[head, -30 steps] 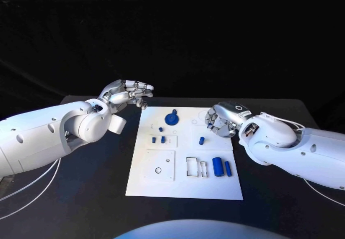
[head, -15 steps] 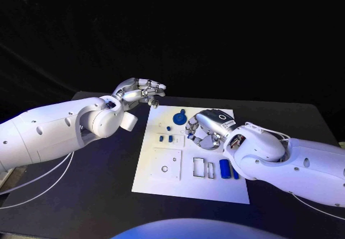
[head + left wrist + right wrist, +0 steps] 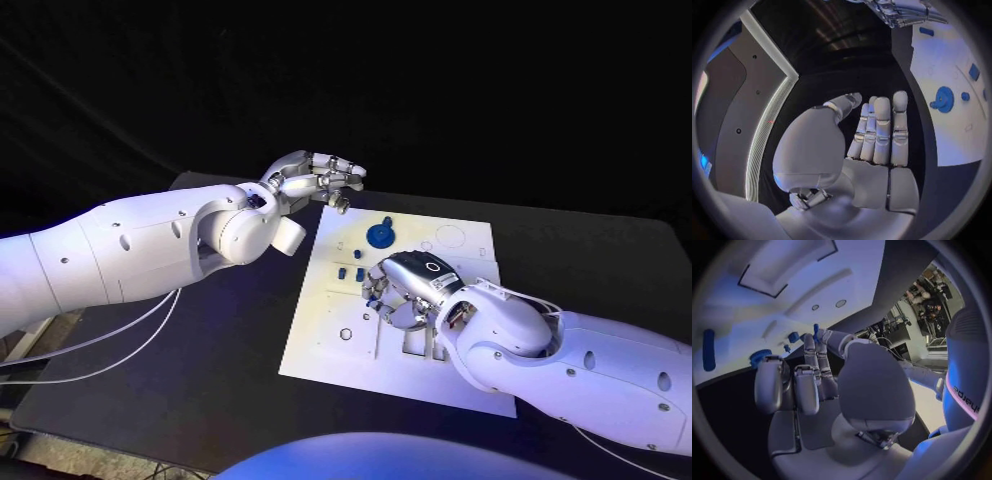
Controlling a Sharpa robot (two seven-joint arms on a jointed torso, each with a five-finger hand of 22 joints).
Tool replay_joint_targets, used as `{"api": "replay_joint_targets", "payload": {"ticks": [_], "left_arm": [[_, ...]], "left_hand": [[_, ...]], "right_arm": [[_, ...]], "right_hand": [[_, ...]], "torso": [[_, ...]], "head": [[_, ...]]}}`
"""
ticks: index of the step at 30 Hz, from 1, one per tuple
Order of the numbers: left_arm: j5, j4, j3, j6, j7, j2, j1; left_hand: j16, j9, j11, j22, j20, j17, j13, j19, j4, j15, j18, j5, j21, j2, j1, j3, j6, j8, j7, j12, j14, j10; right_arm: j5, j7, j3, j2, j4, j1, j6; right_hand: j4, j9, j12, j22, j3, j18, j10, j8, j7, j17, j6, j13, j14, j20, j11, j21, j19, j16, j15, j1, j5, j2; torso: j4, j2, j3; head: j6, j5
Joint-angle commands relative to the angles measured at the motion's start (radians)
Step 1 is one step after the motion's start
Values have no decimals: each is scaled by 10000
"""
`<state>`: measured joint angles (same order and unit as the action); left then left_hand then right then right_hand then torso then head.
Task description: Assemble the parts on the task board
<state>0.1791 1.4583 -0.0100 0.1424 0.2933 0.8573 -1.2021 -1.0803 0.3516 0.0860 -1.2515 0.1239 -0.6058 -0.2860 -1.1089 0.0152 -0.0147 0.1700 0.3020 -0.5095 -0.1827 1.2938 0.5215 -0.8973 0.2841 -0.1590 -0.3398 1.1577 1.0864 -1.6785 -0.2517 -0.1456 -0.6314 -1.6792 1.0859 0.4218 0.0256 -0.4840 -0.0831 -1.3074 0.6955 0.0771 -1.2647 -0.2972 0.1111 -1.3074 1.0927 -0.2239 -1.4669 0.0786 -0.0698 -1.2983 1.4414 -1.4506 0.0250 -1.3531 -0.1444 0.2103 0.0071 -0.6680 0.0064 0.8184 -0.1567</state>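
The white task board (image 3: 325, 340) lies in the middle of the table. My left hand (image 3: 320, 179) hovers off its far left corner; the left wrist view shows this hand (image 3: 876, 135) with fingers straight and nothing in it. My right hand (image 3: 405, 291) hangs low over the board's middle and hides the parts beneath it. In the right wrist view a small blue piece (image 3: 816, 330) shows between the thumb tip and a fingertip (image 3: 808, 340); whether it is pinched is unclear. A round blue part (image 3: 381, 236) and three small blue pieces (image 3: 351, 273) sit on the board's far half.
Black table (image 3: 216, 350) surrounds the board on all sides. Near the front of the board are rectangular outlines (image 3: 418, 345) and a small ring mark (image 3: 346, 334). My right forearm (image 3: 577, 370) lies over the board's near right part.
The camera has shifted. My right hand has moved from the board's right edge to over its middle, covering the small blue piece there. The left hand has kept its place.
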Motion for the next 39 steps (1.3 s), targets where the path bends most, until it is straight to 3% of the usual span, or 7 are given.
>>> {"api": "replay_joint_targets", "payload": {"ticks": [1, 12, 17, 30, 39], "left_arm": [[-49, 6, 7, -192, 16, -48, -8], [-46, -12, 7, -210, -9, -108, -8], [-43, -24, 7, -219, -22, -122, -8], [-25, -35, 7, -236, -44, -133, -8], [-20, -37, 7, -239, -71, -122, -10]], "left_hand": [[33, 9, -11, 17, -50, 17, 11, -14, 15, 14, 109, 47, 66, 8, -12, -36, 53, 50, 20, -53, -81, -61], [35, 10, -9, 21, -49, 21, 12, -16, 13, 11, 108, 49, 73, 12, -16, -40, 59, 53, 18, -56, -84, -68], [35, 10, -9, 21, -49, 21, 12, -16, 13, 11, 108, 49, 73, 12, -16, -40, 59, 53, 18, -56, -84, -68], [36, 11, -5, 27, -46, 29, 15, -19, 8, 7, 106, 51, 86, 19, -25, -46, 71, 58, 15, -64, -88, -77], [36, 11, -2, 31, -45, 34, 16, -21, 3, 4, 105, 50, 93, 20, -34, -53, 79, 60, 12, -68, -90, -83]], "right_arm": [[-101, 180, -3, 75, 89, -88, -166], [-152, 212, -24, 161, 269, -285, -240], [-156, 218, -29, 156, 320, -314, -293], [-235, 206, -35, 237, 526, -365, -371], [-249, 214, -36, 279, 550, -428, -412]], "right_hand": [[-50, -10, -37, -1450, 7, -136, -304, -17, 6, -16, -45, -18, -520, -20, 248, -16, 51, -53, 41, -32, -43, -102], [-50, -10, -37, -1450, 7, -136, -304, -17, 6, -16, -45, -18, -520, -20, 248, -16, 51, -53, 41, -32, -43, -102], [-67, -20, -27, -1451, 18, -136, -301, -16, 11, -18, -56, -21, -521, -19, 244, -14, 50, -55, 38, -21, -40, -105], [-67, -20, -27, -1451, 18, -136, -301, -16, 11, -18, -56, -21, -521, -19, 244, -14, 50, -55, 38, -21, -40, -105], [-84, -31, -17, -1452, 27, -135, -300, -16, 16, -26, -66, -25, -523, -18, 241, -11, 49, -60, 35, -8, -33, -107]], "torso": [[9, -4, 7], [-3, -5, 6], [-12, -13, 4], [12, -15, 9], [-6, -10, 7]], "head": [[107, -135], [272, -355], [276, -408], [346, -457], [407, -501]]}}
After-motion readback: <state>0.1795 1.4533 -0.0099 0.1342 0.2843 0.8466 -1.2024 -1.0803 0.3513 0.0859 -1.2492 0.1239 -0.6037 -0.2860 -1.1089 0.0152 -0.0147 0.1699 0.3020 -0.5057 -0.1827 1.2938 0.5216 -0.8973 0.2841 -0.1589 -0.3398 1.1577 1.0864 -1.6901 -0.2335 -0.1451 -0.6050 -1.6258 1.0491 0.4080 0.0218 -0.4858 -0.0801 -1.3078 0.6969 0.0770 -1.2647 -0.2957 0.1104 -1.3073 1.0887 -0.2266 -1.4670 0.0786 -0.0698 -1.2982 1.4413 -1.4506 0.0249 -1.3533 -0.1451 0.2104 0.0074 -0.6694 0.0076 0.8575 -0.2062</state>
